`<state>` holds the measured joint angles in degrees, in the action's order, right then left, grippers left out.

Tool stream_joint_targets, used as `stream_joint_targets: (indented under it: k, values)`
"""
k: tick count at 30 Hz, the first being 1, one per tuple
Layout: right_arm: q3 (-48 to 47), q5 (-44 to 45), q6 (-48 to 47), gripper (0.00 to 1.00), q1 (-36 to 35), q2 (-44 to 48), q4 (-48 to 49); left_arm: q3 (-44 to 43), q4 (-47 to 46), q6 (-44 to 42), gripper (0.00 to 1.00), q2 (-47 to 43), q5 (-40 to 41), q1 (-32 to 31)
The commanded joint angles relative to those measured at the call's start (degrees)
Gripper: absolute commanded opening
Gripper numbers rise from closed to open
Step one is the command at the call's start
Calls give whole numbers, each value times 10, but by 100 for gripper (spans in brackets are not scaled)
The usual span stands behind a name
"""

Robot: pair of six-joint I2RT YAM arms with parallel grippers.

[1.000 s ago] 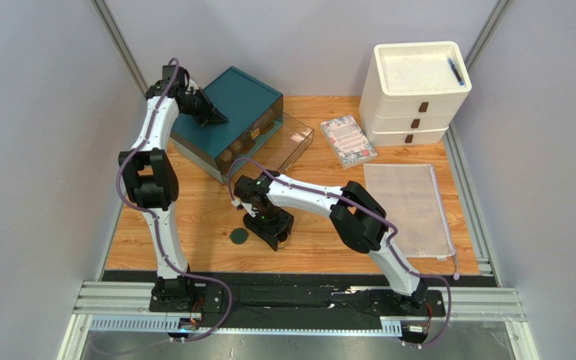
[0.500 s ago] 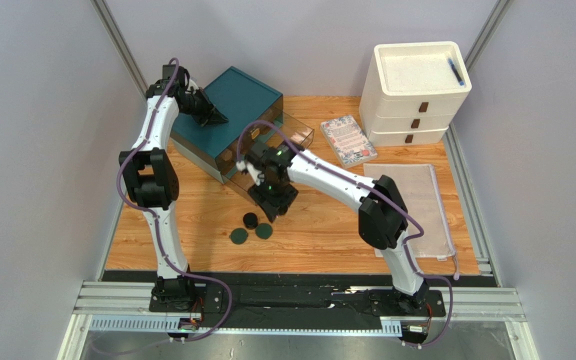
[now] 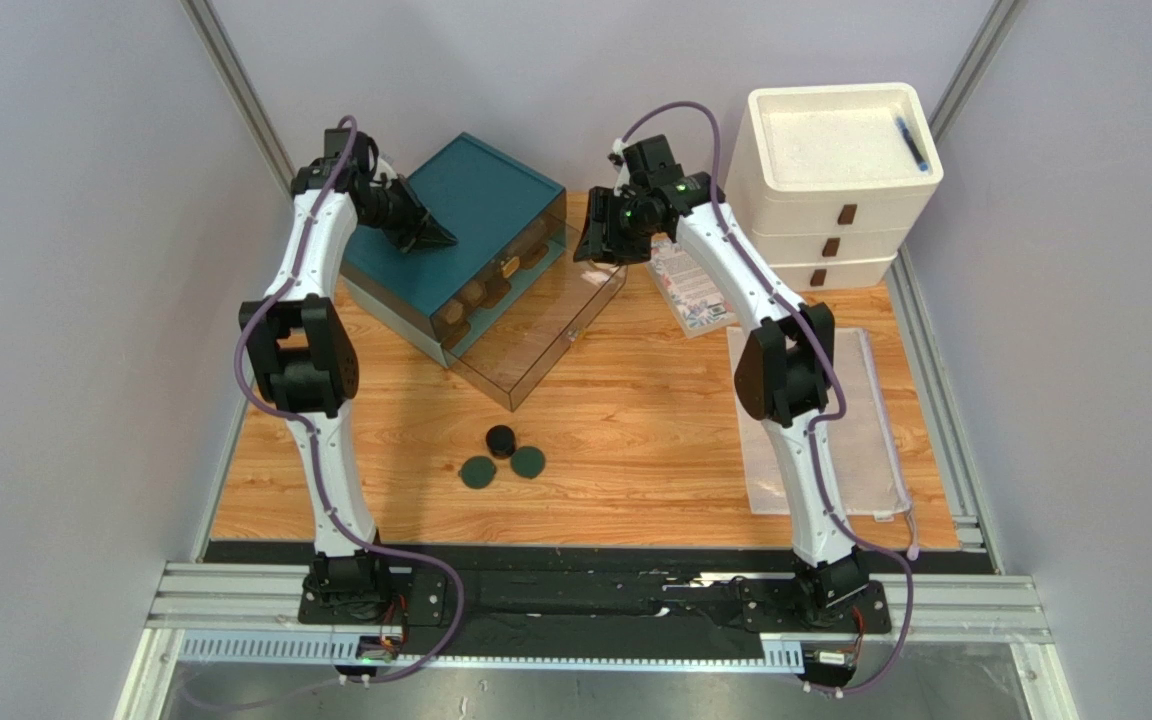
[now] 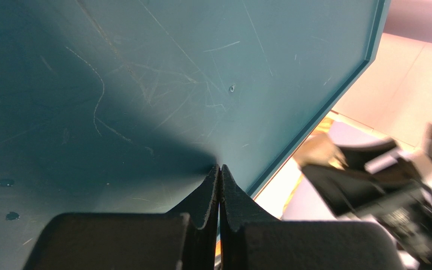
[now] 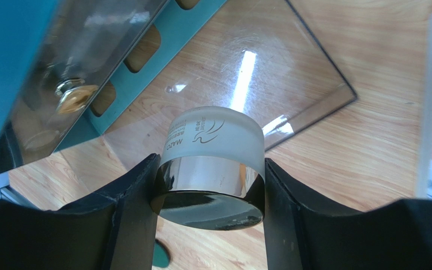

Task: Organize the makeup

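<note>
My right gripper [image 5: 210,194] is shut on a round frosted white makeup jar [image 5: 215,140] with a mirrored dark lid, held by its sides. It hangs over the clear drawer [image 5: 257,67] pulled out of the teal box [image 3: 477,203]; the top view puts this gripper [image 3: 602,245] at the drawer's far end. A gold knob sits on the front of the drawer above. Three round dark compacts [image 3: 503,440] [image 3: 530,461] [image 3: 477,474] lie on the table in front. My left gripper [image 4: 219,169] is shut, tips against the box's teal top [image 4: 145,84], nothing between them.
A white three-drawer unit [image 3: 835,180] stands at the back right. The patterned booklet [image 3: 699,293] lies beside it, partly under my right arm. A clear mesh pouch [image 3: 838,428] lies on the right of the table. Grey walls close in on both sides.
My right arm has swung from the front of the table, beside the compacts, up and back over the open drawer with the jar. Two more compacts are uncovered. The left arm has not moved.
</note>
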<state>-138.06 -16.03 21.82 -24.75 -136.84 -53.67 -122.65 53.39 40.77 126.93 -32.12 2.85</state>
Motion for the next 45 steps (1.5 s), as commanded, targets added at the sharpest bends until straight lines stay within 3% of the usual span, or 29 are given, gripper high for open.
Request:
stream_joint_targets:
  k: [1, 4, 6, 7, 8, 11, 15, 24, 29, 34, 45]
  values:
    - [-38, -56, 53, 0, -14, -39, 60, 24, 86, -28, 0, 80, 101, 1]
    - [-31, -67, 60, 1, -15, -53, 73, 15, 85, -25, 0, 87, 101, 1]
    - [-25, -73, 63, 13, -14, -58, 86, 9, 87, -24, 0, 90, 100, 1]
    - [-23, -73, 67, 23, -15, -59, 88, 7, 88, -23, 0, 93, 101, 1]
    - [-23, -76, 68, 40, -15, -61, 90, 6, 87, -21, 0, 94, 100, 1]
    - [-26, -73, 71, 63, -15, -64, 99, -1, 88, -19, 0, 99, 98, 1]
    - [-26, -73, 70, 74, -14, -62, 102, -4, 87, -18, 0, 101, 97, 1]
    - [-20, -83, 60, 78, -14, -23, 103, -1, 91, -18, 0, 95, 100, 1]
    - [49, -99, 24, 77, -22, 52, 88, 5, 91, -22, 0, 89, 101, 1]
    - [132, -88, -52, 77, -71, 141, 53, 9, 89, -25, 0, 88, 98, 0]
    - [199, -78, -188, 79, -234, 173, -66, 27, 88, -39, 0, 80, 99, 0]
